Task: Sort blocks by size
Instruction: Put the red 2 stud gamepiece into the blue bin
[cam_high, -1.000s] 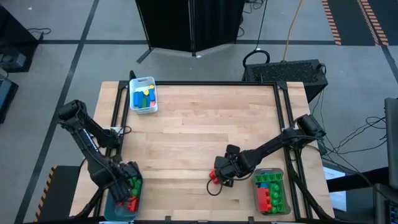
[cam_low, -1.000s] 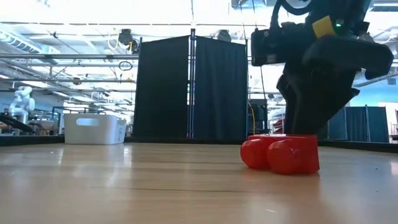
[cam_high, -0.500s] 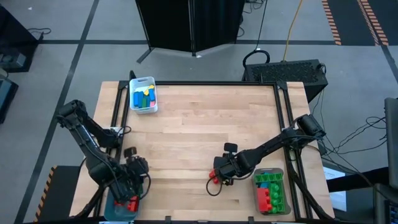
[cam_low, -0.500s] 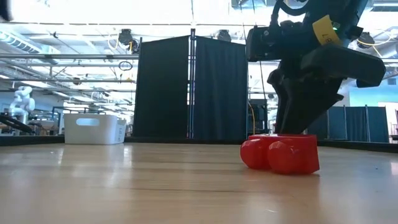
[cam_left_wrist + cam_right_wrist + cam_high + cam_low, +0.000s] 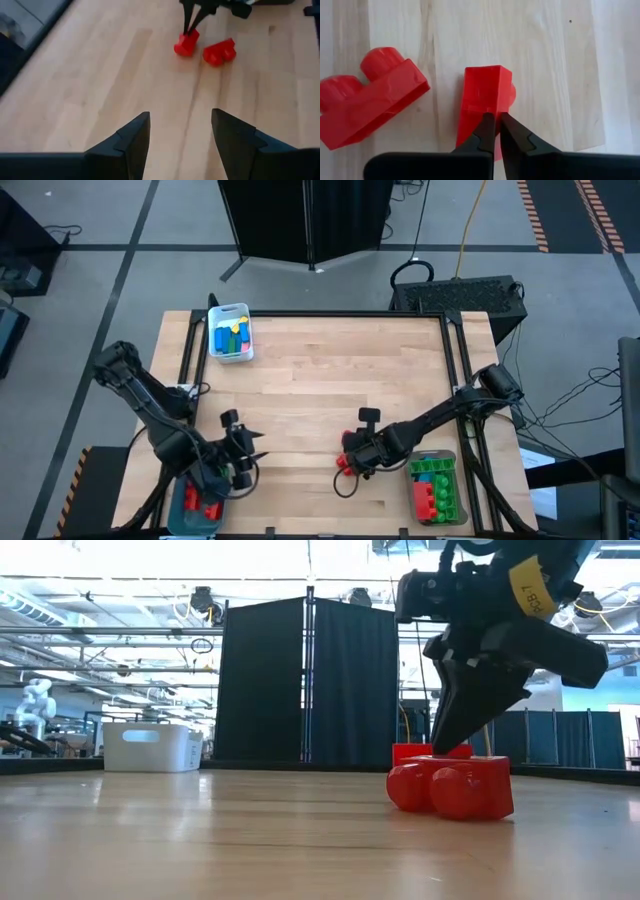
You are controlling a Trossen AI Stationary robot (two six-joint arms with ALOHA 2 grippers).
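Low view shows a yellow tag on the right arm with dark characters, turned sideways and not legible. Under it the right gripper point(image 5: 452, 743) comes down with its fingers pinched together on a small red block point(image 5: 485, 102), a smooth, glossy, box-shaped brick. In the right wrist view the two dark fingertips point(image 5: 487, 131) almost meet over one wall of that block, which sits on the pale wooden table point(image 5: 330, 370). Just beside it, not touching, lies a larger red block point(image 5: 367, 95) with two rounded studs, tipped on its side. Both blocks rest near the front edge of the table, right of centre, with bare planks open all around them except toward the grey bin point(image 5: 434, 486) at the front right corner, which holds green, red and blue bricks.

At the front left, the left gripper point(image 5: 243, 450) hovers above the table with its fingers spread and nothing between them; beside it a teal bin point(image 5: 190, 502) holds red and green bricks. The left wrist view shows clear wood grain running from those fingers to the two red blocks.

At the far left corner stands a white bin point(image 5: 231, 333) with blue, yellow and green bricks. A black metal frame borders the table.
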